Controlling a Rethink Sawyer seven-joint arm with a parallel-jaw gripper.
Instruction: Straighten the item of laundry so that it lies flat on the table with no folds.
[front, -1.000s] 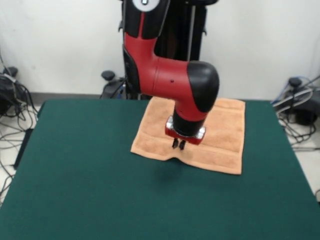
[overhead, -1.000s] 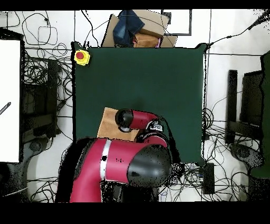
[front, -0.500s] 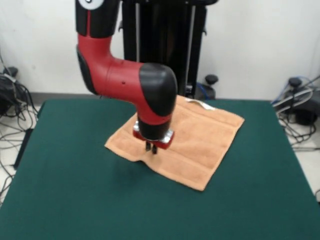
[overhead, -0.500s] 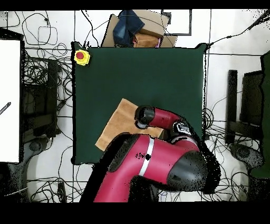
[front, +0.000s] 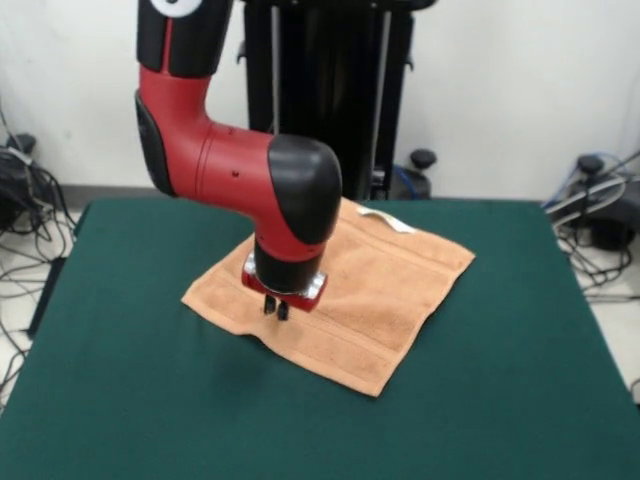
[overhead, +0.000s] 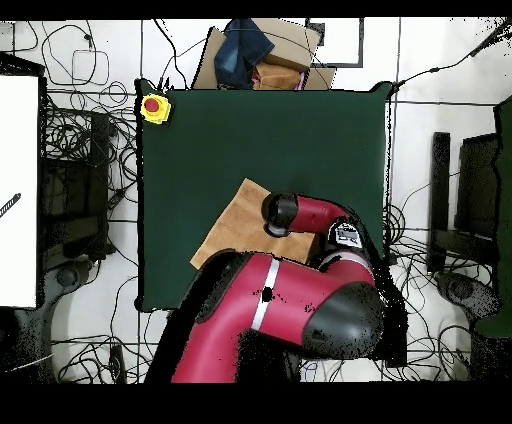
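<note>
Orange-tan terry is what you have under the tool: the towel (front: 345, 290) lies spread on the dark green table (front: 130, 400), turned so its corners point diamond-wise, with one corner toward the camera in the front view and its small white tag (front: 385, 220) at the far corner near the pedestal side. You can see woven border bands running along the near left and far right edges, and the cloth bunches slightly right where the gripper (front: 275, 308) meets it, near the towel's left-hand near edge. The two dark fingertips stand close together, narrow, with their tips on the cloth; you cannot tell for sure whether fabric is pinched between them. Looking down from overhead, the arm covers much of the towel (overhead: 235, 222), which sits in the half of the table (overhead: 270, 130) nearest the robot's base. You have wide bare felt on every side of the towel except toward the pedestal edge, where the tagged corner comes near the table's rim. A yellow box with a red button (overhead: 153, 106) sits at one far corner of the table in the overhead view.
</note>
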